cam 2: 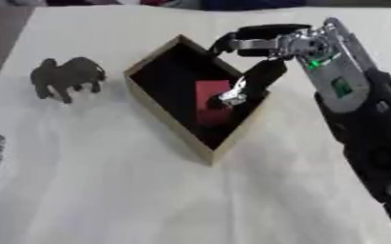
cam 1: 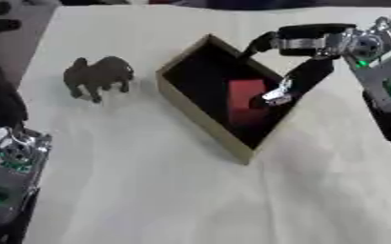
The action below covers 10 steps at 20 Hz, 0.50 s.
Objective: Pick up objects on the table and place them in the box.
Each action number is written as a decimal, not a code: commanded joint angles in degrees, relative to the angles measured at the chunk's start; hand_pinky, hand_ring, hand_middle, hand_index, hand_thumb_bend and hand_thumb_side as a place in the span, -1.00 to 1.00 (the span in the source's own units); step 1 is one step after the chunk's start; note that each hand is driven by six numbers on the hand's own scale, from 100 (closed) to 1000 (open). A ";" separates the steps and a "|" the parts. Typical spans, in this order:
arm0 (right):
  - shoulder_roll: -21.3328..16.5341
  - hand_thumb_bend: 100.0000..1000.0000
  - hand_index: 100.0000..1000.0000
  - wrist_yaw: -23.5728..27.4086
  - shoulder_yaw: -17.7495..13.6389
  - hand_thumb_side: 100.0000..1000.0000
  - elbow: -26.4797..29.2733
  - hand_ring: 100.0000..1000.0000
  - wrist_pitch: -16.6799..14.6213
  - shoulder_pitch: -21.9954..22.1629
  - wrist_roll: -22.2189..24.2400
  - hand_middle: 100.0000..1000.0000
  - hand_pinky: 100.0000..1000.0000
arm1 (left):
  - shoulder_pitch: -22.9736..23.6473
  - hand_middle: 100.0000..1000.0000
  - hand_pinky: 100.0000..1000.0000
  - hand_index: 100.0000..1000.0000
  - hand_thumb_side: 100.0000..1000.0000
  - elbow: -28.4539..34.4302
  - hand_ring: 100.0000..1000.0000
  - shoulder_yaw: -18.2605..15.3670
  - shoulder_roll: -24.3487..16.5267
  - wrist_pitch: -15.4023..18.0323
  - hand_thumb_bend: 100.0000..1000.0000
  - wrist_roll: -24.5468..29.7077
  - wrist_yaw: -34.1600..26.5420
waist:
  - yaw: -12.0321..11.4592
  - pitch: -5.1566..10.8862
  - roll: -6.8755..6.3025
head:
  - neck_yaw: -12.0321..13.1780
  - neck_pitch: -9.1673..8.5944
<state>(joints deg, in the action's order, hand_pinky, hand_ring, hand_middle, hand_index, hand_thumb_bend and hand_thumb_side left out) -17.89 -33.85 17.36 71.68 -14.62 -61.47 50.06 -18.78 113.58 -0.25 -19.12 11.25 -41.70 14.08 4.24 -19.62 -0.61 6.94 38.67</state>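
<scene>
White cloth covers the table (cam 1: 190, 200). Cardboard box (cam 1: 200, 127) sits at centre, long axis running diagonally from far-left to near-right. Right hand (cam 2: 247, 86) reaches down into it, fingertips at a red block (cam 2: 209, 102) lying on the box floor; the fingers are open, not gripping the block. Remaining object: dark animal figurine (cam 1: 98, 76), standing on the cloth left of the box, well apart from the right hand. Left arm lies nearer it; left hand (cam 1: 5, 102) at left edge, fingers unresolved.
</scene>
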 commanded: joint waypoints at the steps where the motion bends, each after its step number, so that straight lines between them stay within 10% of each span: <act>1: -0.36 0.15 0.79 -0.63 -0.69 0.25 0.69 0.94 -1.59 -1.02 -0.17 0.67 0.97 | -0.82 0.17 0.04 0.65 0.99 1.01 0.18 -0.23 -0.55 -0.12 -0.77 0.08 0.08 | -0.08 1.16 -0.06 | -0.07 -0.55; 10: -2.60 -0.20 0.77 4.13 -6.18 0.13 6.83 0.90 1.07 -0.99 -5.76 0.60 0.97 | -0.77 0.17 0.04 0.66 0.99 1.01 0.19 -0.31 -0.68 -0.11 -0.77 0.03 0.06 | 0.17 1.38 -0.29 | 0.13 -0.30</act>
<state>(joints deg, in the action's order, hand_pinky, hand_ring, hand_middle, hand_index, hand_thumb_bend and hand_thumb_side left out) -18.75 -30.91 12.66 76.26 -14.06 -61.48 45.30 -18.86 113.58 -0.25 -19.12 11.25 -41.70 14.08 4.36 -19.61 -0.83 6.96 38.68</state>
